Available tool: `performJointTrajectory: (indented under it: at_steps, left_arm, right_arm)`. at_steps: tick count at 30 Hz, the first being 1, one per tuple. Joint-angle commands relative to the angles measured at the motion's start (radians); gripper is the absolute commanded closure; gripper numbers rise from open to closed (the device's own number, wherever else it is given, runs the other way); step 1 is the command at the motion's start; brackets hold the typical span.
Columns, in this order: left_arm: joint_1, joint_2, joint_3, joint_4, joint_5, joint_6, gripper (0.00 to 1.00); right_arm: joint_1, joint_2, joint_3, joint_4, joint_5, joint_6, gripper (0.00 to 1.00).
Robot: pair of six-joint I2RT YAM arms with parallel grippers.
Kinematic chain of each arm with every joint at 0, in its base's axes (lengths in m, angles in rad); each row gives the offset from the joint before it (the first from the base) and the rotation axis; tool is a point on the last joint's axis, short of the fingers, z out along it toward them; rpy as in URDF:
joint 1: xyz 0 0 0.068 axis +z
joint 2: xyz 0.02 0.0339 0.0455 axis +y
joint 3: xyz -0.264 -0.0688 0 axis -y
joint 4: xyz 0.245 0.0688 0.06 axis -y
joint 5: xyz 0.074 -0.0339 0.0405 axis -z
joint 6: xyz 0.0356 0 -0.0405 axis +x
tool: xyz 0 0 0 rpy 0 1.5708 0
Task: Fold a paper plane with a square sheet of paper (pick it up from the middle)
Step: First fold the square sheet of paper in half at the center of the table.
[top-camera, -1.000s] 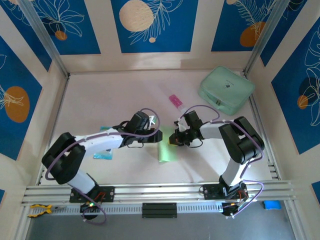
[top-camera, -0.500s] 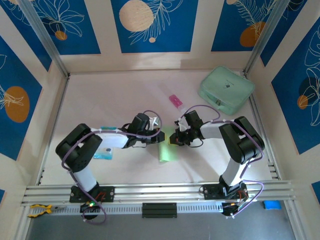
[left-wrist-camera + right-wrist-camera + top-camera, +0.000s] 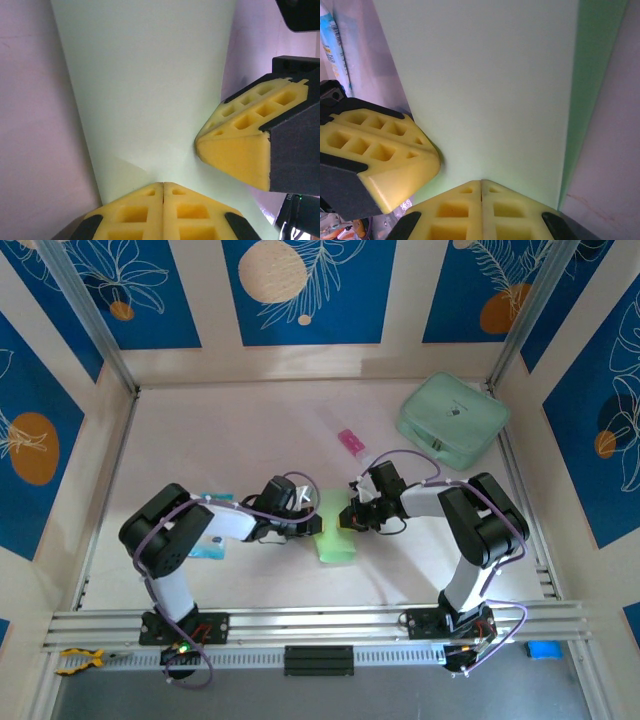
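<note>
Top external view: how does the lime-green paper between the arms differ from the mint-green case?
The paper is thin, flat and narrow; the mint-green case is bulky, rounded and much larger. The paper lies mid-table near the arms; the case sits at the far right corner. The left end effector and right end effector, both shut, meet at the paper; nothing touches the case. Both are pale green, on the table.

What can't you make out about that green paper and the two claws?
Top view: the paper is too small to show its creases, and its sides are partly hidden by the left gripper and right gripper.
Both wrist views: whether the shut fingertips pinch it, because they cover its edge.
</note>
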Motion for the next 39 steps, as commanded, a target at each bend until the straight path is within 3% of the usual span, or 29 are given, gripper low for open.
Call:
performJointTrajectory:
  at_steps: [1, 10, 15, 21, 27, 39]
  left_arm:
    - [0.011, 0.015, -0.040, -0.099, -0.078, 0.056, 0.98]
    - [-0.002, -0.116, 0.022, -0.115, -0.005, -0.007, 0.96]
    - [-0.028, -0.091, 0.047, -0.087, 0.056, -0.056, 0.99]
    - [-0.038, -0.030, 0.013, -0.049, 0.065, -0.087, 1.00]
    - [-0.039, -0.012, -0.032, -0.166, -0.010, -0.019, 1.00]
    - [-0.066, -0.139, 0.040, -0.254, 0.019, -0.016, 1.00]
  right_arm:
    - [-0.013, 0.033, -0.033, -0.069, 0.093, -0.007, 1.00]
    - [-0.012, 0.026, -0.036, -0.067, 0.093, -0.004, 1.00]
    - [-0.012, 0.024, -0.038, -0.065, 0.097, -0.001, 1.00]
    - [-0.012, 0.022, -0.039, -0.067, 0.097, 0.001, 1.00]
    - [-0.011, 0.021, -0.039, -0.067, 0.099, 0.002, 1.00]
    - [-0.011, 0.008, -0.049, -0.067, 0.111, 0.005, 1.00]
